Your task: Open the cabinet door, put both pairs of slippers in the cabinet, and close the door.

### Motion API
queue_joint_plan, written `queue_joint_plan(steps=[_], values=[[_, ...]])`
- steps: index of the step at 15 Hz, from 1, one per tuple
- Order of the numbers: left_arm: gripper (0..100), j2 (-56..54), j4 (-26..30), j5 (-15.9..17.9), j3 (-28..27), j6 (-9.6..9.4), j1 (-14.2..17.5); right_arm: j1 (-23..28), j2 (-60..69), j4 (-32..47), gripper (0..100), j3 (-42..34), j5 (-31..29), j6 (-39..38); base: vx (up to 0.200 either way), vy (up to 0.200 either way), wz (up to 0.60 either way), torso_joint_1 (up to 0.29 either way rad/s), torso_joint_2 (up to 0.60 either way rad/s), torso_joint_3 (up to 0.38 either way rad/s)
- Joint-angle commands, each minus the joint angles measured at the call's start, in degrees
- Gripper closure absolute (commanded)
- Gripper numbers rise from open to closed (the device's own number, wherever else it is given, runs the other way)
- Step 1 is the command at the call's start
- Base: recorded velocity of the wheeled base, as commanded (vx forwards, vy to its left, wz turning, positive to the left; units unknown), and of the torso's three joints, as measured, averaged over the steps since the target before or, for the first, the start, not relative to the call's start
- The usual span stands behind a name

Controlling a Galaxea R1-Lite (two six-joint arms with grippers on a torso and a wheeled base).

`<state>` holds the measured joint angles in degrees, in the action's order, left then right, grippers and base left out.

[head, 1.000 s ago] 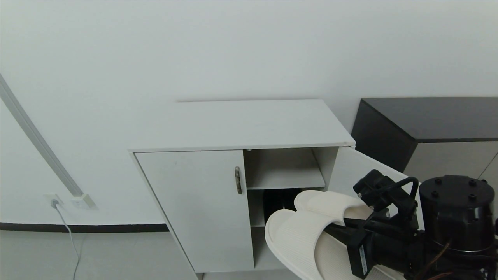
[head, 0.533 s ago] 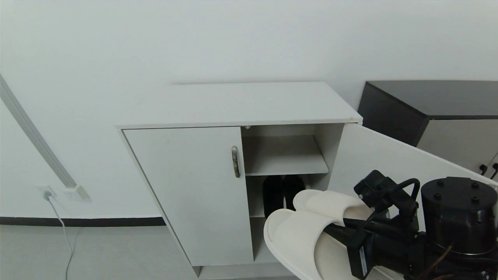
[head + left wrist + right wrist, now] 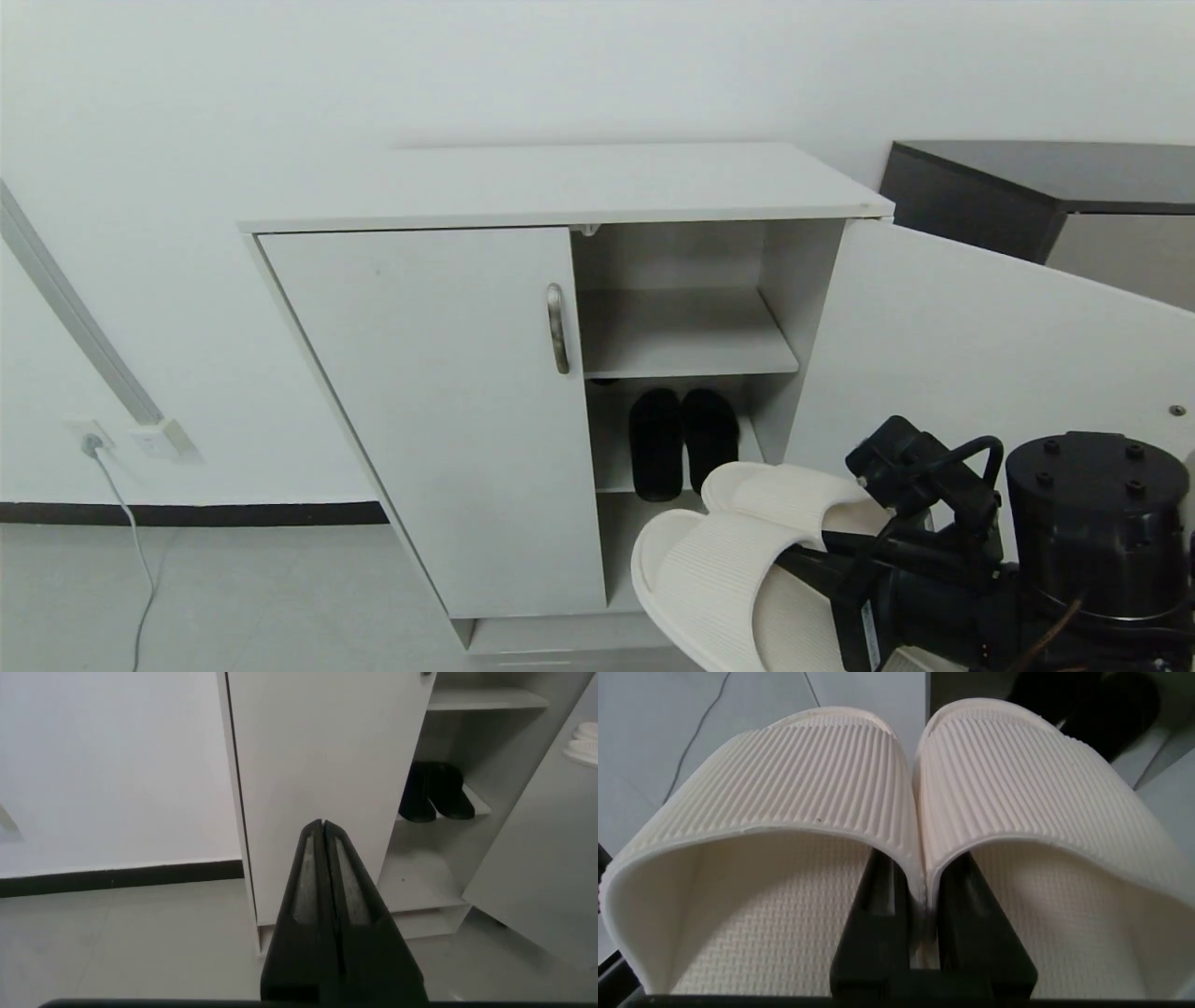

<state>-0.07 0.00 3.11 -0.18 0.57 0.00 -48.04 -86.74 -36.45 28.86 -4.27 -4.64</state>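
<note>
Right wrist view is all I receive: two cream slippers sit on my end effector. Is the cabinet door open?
Observer: Yes. In the head view the right door of the cabinet stands wide open, while the left door is shut.
Operator: Is the other pair inside?
Observer: Yes, the black pair lies side by side on the middle shelf.
Operator: Then my cream slippers are the last pair. What does the left end effector do?
Observer: The left end effector is shut and holds nothing. Its wrist view looks at the shut left door.
</note>
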Motion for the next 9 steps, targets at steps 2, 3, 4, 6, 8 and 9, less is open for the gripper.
queue_joint_plan(steps=[2, 3, 4, 6, 8, 9], values=[[100, 0.07, 0.00, -0.03, 0.01, 0.04, 0.00, -0.21, -0.01, -0.02, 100, -0.29, -0.04, -0.01, 0.000, 0.000, 0.00, -0.085, 0.45, 0.371], [100, 0.07, 0.00, -0.03, 0.01, 0.04, 0.00, -0.30, -0.10, -0.02, 100, -0.29, -0.04, -0.01, 0.000, 0.000, 0.00, -0.051, 0.44, 0.373], [100, 0.07, 0.00, -0.03, 0.01, 0.04, 0.00, -0.47, -0.19, -0.02, 100, -0.29, -0.04, -0.01, 0.000, 0.000, 0.00, -0.032, 0.44, 0.388], [100, 0.07, 0.00, -0.03, 0.01, 0.04, 0.00, -1.18, -0.19, -0.02, 100, -0.20, -0.13, -0.01, 0.000, 0.000, 0.00, -0.027, 0.44, 0.408], [100, 0.07, 0.00, -0.03, 0.01, 0.04, 0.00, -1.35, -0.54, -0.02, 100, -0.20, -0.13, 0.07, 0.000, 0.000, 0.00, 0.000, 0.25, 0.239], [100, 0.07, 0.00, -0.03, 0.01, 0.04, 0.00, -1.35, -0.80, -0.11, 100, -0.11, -0.13, 0.07, 0.000, 0.000, 0.00, 0.002, 0.10, 0.095]])
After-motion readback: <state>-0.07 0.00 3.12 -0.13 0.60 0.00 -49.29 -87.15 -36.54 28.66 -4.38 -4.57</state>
